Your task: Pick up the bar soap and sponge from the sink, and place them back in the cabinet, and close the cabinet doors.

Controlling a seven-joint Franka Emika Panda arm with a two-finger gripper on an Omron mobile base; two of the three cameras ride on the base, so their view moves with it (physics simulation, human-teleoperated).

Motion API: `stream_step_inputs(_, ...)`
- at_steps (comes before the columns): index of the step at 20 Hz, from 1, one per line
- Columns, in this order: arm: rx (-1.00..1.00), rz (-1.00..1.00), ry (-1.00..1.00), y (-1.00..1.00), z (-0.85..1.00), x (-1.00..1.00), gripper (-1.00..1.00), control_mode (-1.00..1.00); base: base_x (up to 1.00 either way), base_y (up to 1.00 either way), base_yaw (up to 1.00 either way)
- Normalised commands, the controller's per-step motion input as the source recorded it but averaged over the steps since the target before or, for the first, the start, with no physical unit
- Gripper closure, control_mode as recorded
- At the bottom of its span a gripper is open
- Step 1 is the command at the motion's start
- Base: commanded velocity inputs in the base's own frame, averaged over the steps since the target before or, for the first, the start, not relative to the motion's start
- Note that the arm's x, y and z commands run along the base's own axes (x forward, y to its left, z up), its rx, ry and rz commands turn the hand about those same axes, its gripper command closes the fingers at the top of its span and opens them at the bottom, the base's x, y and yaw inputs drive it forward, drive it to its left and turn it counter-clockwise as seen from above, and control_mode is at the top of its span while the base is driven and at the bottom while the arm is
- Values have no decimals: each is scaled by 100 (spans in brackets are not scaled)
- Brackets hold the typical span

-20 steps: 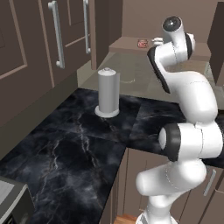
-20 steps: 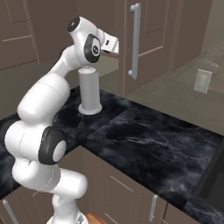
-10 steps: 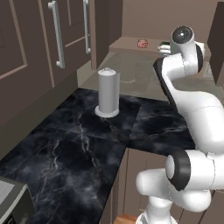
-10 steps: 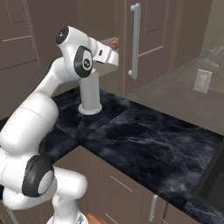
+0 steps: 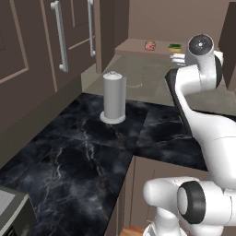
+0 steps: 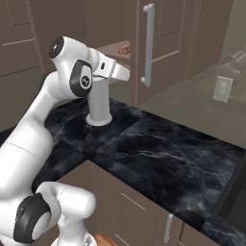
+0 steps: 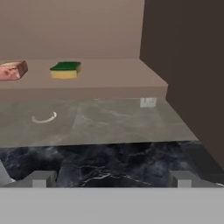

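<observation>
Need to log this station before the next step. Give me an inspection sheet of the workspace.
Surface: black marbled stone counter, bare apart from two items.
Job's things: orange-pink bar soap and green-topped yellow sponge lie apart on the brown wooden cabinet shelf; brown panelled cabinet door stands open beside it.
Clutter: upright grey cylindrical paper towel roll and a grey-and-black appliance on the counter.
Hand: open, empty, facing the shelf.
Cables: nothing seen.
Surroundings: pale wall outlet; brown lower cabinets.
</observation>
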Motion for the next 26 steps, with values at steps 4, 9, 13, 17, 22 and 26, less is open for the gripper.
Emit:
stream_step_inputs(4,0,2,0,13,0,-38,-100,-100,0,0,0)
stream_step_inputs(9,0,2,0,14,0,-30,-100,-100,0,0,0)
stream_step_inputs(13,0,4,-1,9,0,-31,-100,-100,0,0,0)
stream_step_inputs(17,0,12,-1,3,0,-45,-100,-100,0,0,0)
stream_step_inputs(22,0,18,0,0,3,-47,-100,-100,0,0,0)
stream_step_inputs(26,0,17,0,0,7,-52,-100,-100,0,0,0)
